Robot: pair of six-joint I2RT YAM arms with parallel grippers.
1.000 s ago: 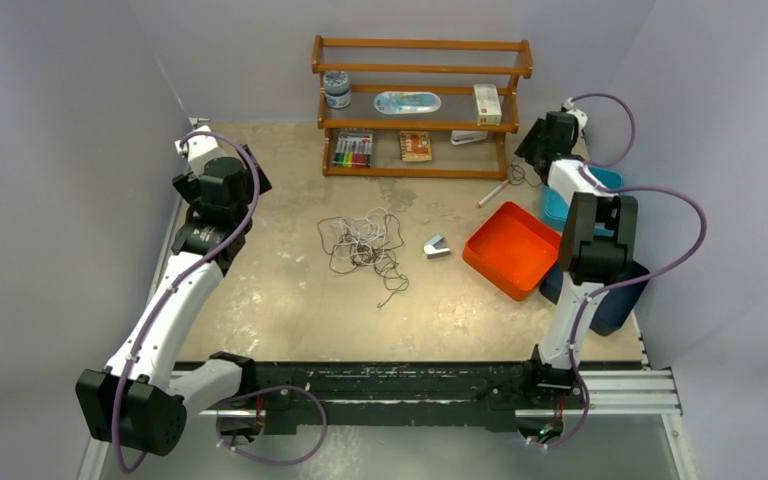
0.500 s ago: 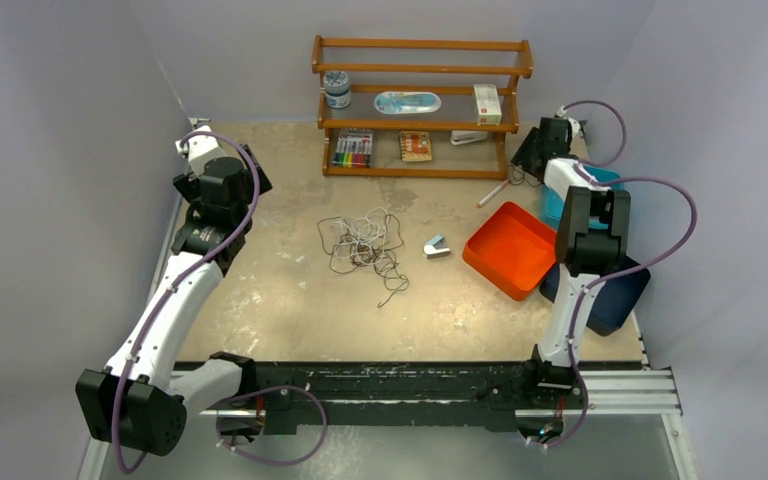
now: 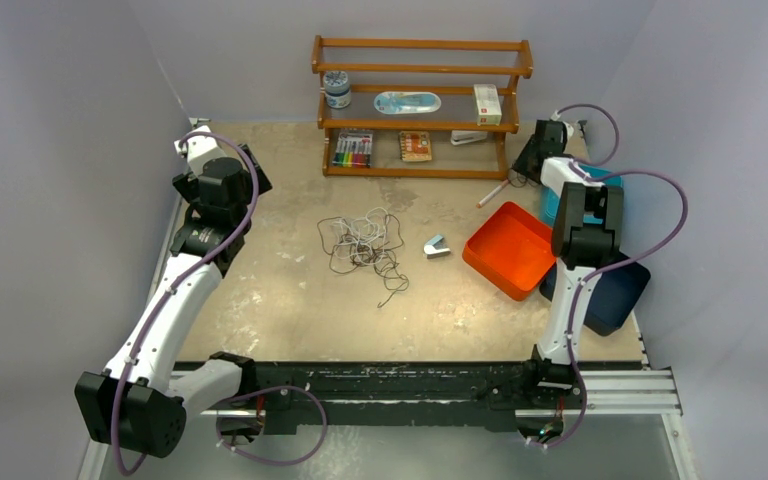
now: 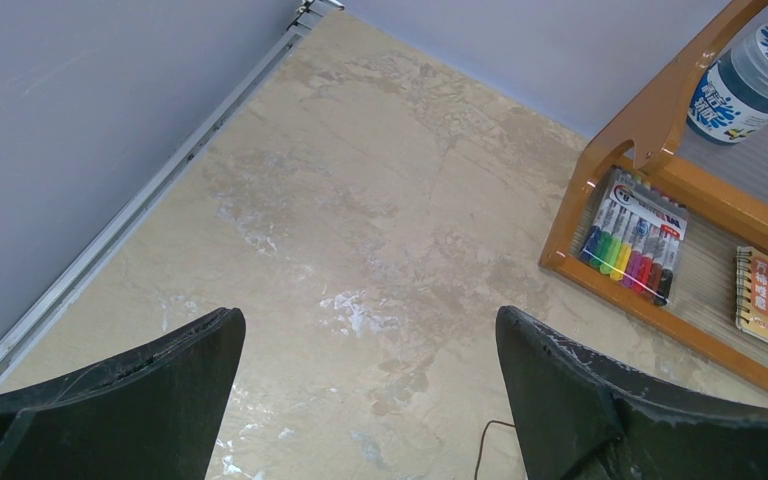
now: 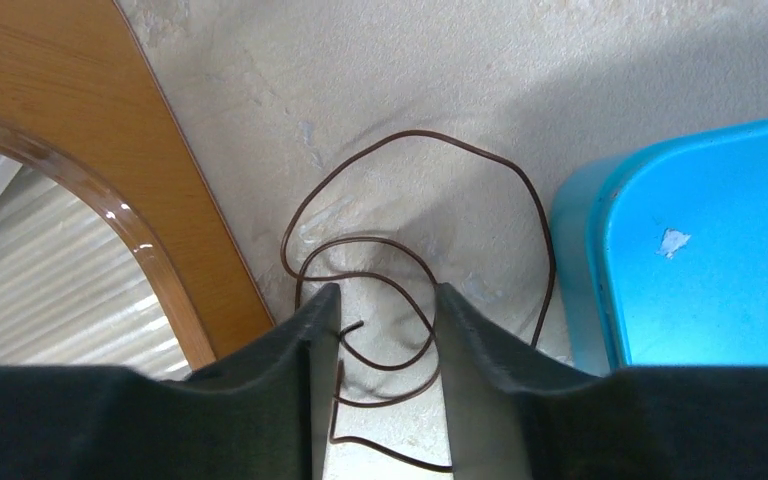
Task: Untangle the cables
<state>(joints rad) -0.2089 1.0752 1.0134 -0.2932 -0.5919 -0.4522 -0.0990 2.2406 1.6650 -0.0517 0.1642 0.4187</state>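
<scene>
The desk (image 3: 290, 310) carries a wooden shelf (image 3: 420, 72) along its far edge, with an orange tray (image 3: 512, 250) and a blue bin (image 5: 700, 250) on the right side. The main tangle of cables (image 3: 362, 242) lies about mid-desk between the two arms, well apart from both and roughly as far from one as from the other. Its thin white and dark strands are heaped in loose loops, and one tail trails toward the near edge. A single brown cable (image 5: 428, 133) lies by itself in the far right corner, coiled flat in the gap between the shelf's end post and the blue bin. The right end effector (image 5: 385, 300) hangs directly over it, fingers parted by only a narrow gap and gripping nothing. The coil's nearer strands and one free end pass through that gap, while the larger loop spreads away beyond the fingertips. By my reading this is the grasp in hand, and the strands already cross the closing line. The left end effector (image 4: 365, 320) is spread wide and empty above bare desk near the shelf's left end.
</scene>
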